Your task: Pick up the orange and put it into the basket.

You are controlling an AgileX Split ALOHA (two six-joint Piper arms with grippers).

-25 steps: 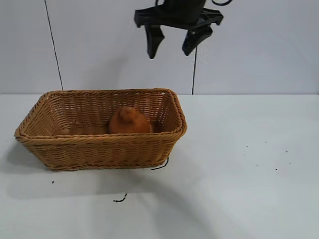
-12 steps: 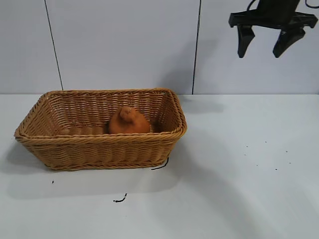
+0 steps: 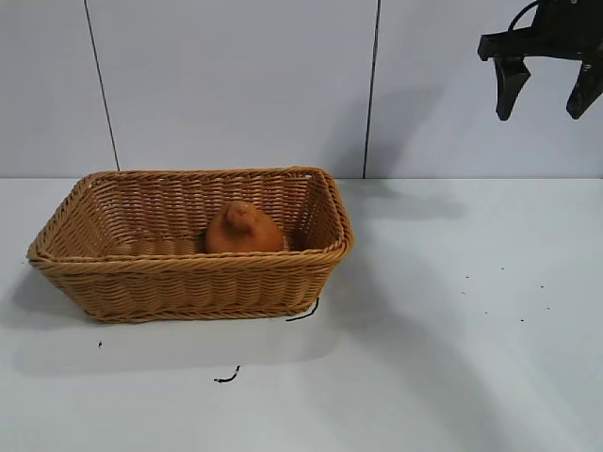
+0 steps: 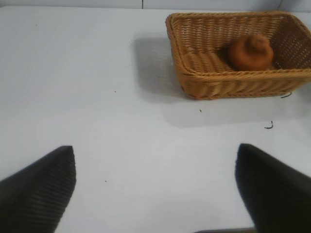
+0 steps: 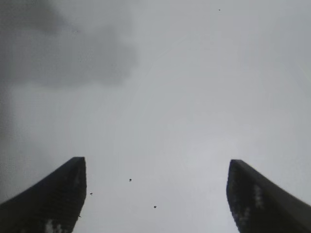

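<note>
The orange [image 3: 243, 229] rests inside the wicker basket [image 3: 188, 266], right of the basket's middle; the left wrist view shows the orange [image 4: 250, 52] in the basket [image 4: 194, 73] too. High at the far right hangs my right gripper [image 3: 548, 101], open and empty, well clear of the basket. In its own view the right gripper [image 5: 155, 167] looks down on bare table. My left gripper [image 4: 155, 153] is open with nothing between its fingers, over bare table some way from the basket; it is out of the exterior view.
The white table [image 3: 452, 330] carries small dark specks [image 3: 522, 320] on the right and two short dark threads [image 3: 226, 378] in front of the basket. A panelled wall [image 3: 236, 85] closes the back.
My right gripper has travelled from above the basket to the far upper right, staying open and empty. The orange and basket have not moved.
</note>
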